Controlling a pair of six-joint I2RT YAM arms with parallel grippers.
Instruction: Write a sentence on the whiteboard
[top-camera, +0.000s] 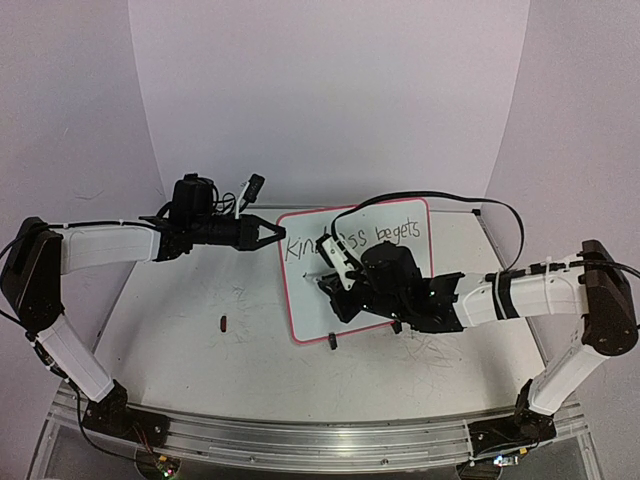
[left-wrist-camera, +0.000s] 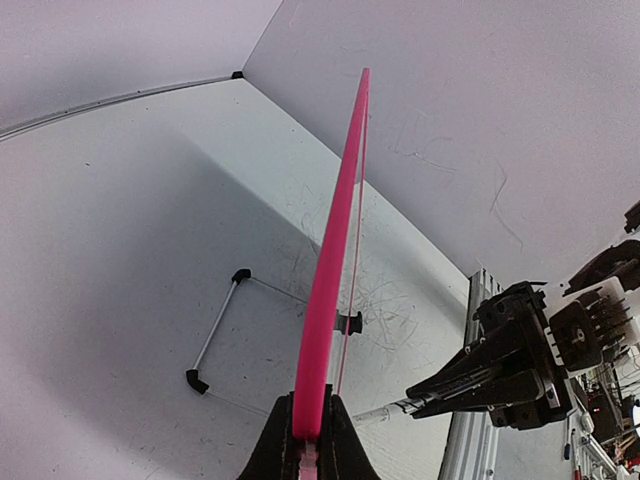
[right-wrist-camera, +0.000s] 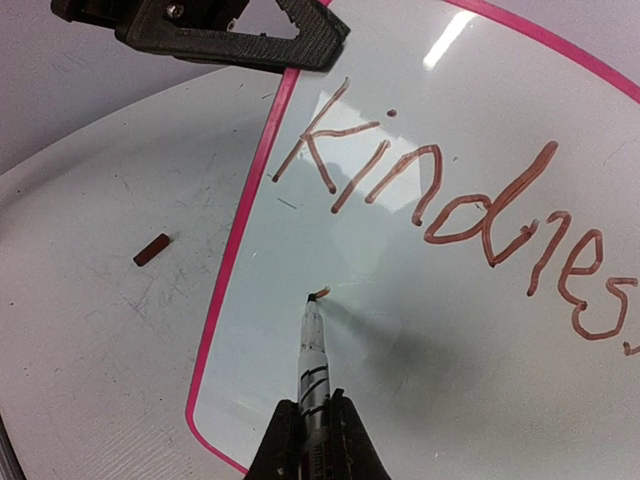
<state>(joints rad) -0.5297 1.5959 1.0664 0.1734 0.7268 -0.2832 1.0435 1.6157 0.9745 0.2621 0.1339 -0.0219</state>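
The whiteboard (top-camera: 305, 300), white with a pink frame, lies tilted at mid-table. It reads "kindness begets" (top-camera: 398, 235) in one line of reddish-brown marker. My left gripper (top-camera: 272, 235) is shut on the board's left edge, seen edge-on in the left wrist view (left-wrist-camera: 335, 250), where the jaws (left-wrist-camera: 308, 435) pinch the frame. My right gripper (top-camera: 335, 283) is shut on a marker (right-wrist-camera: 313, 350). Its tip touches the board below "kindness" (right-wrist-camera: 450, 190), where a short stroke (right-wrist-camera: 320, 293) shows. The right gripper (right-wrist-camera: 312, 405) hides part of the word from above.
A small dark red marker cap (top-camera: 223, 322) lies on the table left of the board, also in the right wrist view (right-wrist-camera: 152, 249). A black clip foot (top-camera: 331, 341) sits on the board's near edge. A thin wire stand with black ends (left-wrist-camera: 215, 335) lies beyond the board.
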